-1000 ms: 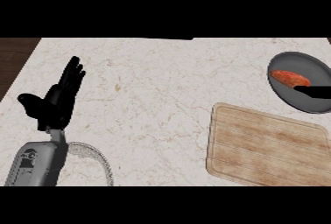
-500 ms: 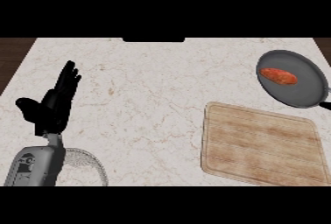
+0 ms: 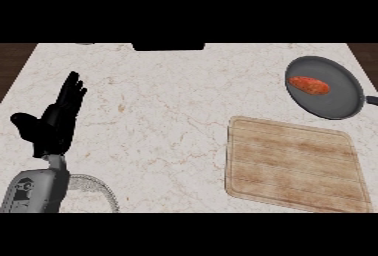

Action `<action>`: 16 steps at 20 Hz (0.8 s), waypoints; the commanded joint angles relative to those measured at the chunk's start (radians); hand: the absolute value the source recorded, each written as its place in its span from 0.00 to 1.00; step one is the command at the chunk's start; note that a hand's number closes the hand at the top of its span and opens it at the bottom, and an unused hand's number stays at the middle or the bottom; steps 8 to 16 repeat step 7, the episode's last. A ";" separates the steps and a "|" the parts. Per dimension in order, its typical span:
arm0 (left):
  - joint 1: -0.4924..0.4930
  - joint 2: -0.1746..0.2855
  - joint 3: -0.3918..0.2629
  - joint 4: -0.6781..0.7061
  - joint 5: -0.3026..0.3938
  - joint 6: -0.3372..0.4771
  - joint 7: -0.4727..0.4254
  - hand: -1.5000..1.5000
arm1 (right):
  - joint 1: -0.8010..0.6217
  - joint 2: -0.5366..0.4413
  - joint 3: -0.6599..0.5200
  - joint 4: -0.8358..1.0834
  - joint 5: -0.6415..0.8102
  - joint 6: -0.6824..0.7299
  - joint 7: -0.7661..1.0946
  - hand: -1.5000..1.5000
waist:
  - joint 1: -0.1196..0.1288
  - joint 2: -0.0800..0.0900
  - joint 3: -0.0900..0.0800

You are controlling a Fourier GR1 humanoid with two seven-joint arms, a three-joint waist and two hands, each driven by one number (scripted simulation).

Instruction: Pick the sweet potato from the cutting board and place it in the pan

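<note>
The orange-red sweet potato [image 3: 308, 85] lies inside the dark grey pan [image 3: 334, 102] at the counter's far right. Below the pan, the wooden cutting board [image 3: 295, 162] is bare. My left hand [image 3: 53, 125] rests open at the left side, fingers straight and pointing up, far from both. My right hand does not show in the head view.
A marble counter [image 3: 170, 115] fills the view. A pale rounded object [image 3: 92, 192] sits at the lower left beside my left forearm. A dark object [image 3: 168, 46] lies at the counter's back edge. Dark wood shows past the left and right ends.
The view has shifted, so the pan, the sweet potato and the board now sit further left. A dark shape over the pan one second ago is gone. The left hand stays open.
</note>
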 commanded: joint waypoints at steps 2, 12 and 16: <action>-0.005 -0.012 -0.014 -0.008 -0.026 0.022 0.020 0.50 | 0.119 0.046 0.008 -0.161 -0.077 0.113 0.010 0.00 | -0.012 -0.005 -0.002; -0.024 -0.006 -0.001 -0.030 -0.012 0.020 0.060 0.50 | 0.224 0.142 0.051 -0.432 -0.129 0.078 0.148 0.00 | -0.001 -0.001 -0.001; -0.024 -0.006 -0.001 -0.030 -0.012 0.020 0.060 0.50 | 0.224 0.142 0.051 -0.432 -0.129 0.078 0.148 0.00 | -0.001 -0.001 -0.001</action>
